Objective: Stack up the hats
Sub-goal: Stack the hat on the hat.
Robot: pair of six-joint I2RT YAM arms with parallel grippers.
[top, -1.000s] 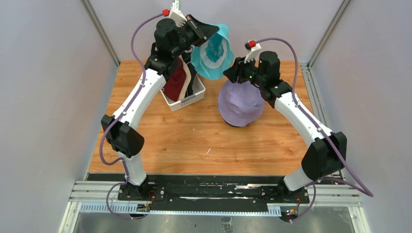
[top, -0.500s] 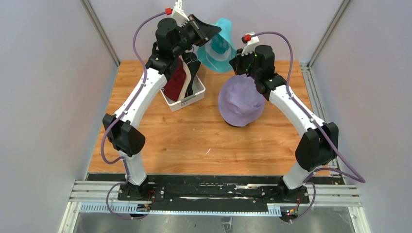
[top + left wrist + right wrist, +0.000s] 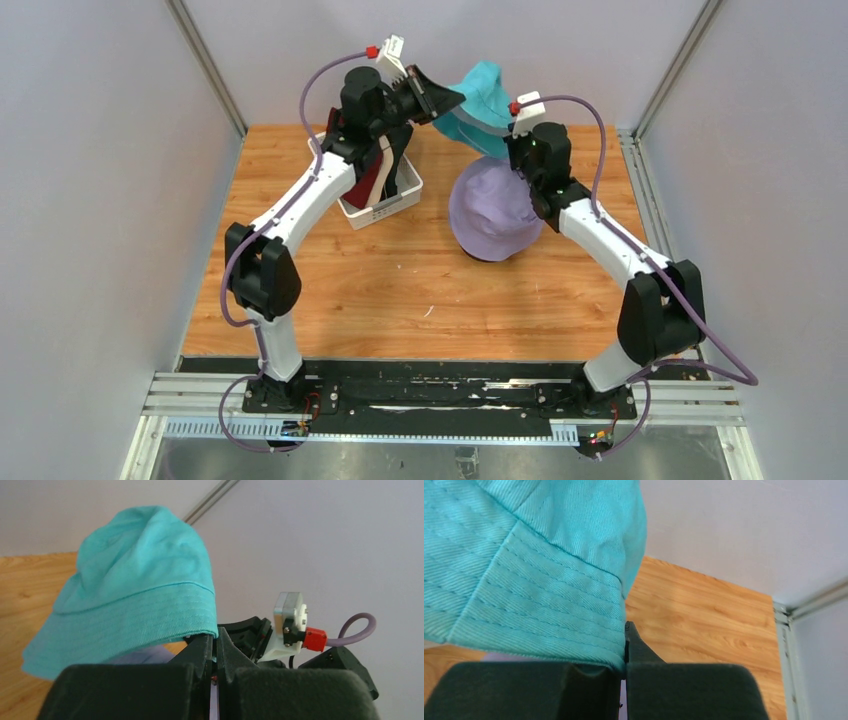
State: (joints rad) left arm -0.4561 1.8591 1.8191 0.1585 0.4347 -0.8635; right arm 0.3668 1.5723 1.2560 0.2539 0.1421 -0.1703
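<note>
- Teal hat (image 3: 482, 88): raised off the desk (image 3: 400, 290), crown up, stretched between both claws.
- Left claw (image 3: 216, 640): closed on one edge of the teal hat's brim.
- Right claw (image 3: 625, 642): closed on the opposite edge of the brim.
- Lavender hat (image 3: 492, 215): on the desk, beneath the right claw.
- White basket (image 3: 388, 205): below the left claw, containing a dark red hat (image 3: 371, 180), partly hidden.

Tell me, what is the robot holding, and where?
The teal hat. The left end effector and right end effector each pinch its brim, at opposite sides.
</note>
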